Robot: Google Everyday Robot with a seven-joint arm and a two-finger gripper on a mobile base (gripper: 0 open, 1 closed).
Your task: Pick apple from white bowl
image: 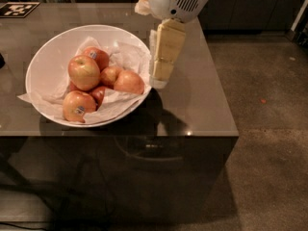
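Gripper: the gripper (161, 76) hangs down from a white vented arm housing (175, 1), just right of the bowl's right rim, and holds nothing.
Gripper state: from this side it reads as one cream block, so it is not possible to make out whether it is spread or closed.
Gripper height: its lower end does not touch the table; how high it sits relative to the rim, and whether it touches the rim, is unclear.
Apple: the apple (84, 72), large, shiny and pinkish-red with a yellow blush, lies on top of the pile, left of the bowl's centre and well left of the gripper.
White bowl: the white bowl (41, 64) stands on the left part of the table, lined with crumpled white paper (122, 54).
Other fruit: a stickered apple (97, 57) lies behind the apple, another stickered apple (78, 106) at the near side, a paler apple (110, 75) in the middle, and an orange-pink apple (129, 82) nearest the gripper.
Table: a glossy grey-brown table (202, 95) with a black-and-white marker tag (17, 8) at its far left corner.
Floor: a speckled dark floor (269, 129) lies to the right.
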